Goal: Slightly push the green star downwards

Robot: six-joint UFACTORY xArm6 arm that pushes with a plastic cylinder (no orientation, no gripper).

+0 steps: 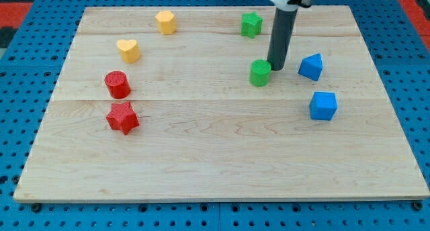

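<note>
The green star [251,24] lies near the view's top, a little right of centre, on the wooden board [215,150]. My tip [275,69] rests on the board well below the star and slightly to its right. The tip touches the upper right side of a green cylinder [260,73]. The dark rod rises from the tip toward the view's top, passing just right of the star.
A blue block [310,67] and a blue cube [323,105] lie right of the tip. A yellow hexagon [165,21] and yellow heart [128,50] lie at the upper left. A red cylinder [117,84] and red star [122,117] lie at the left.
</note>
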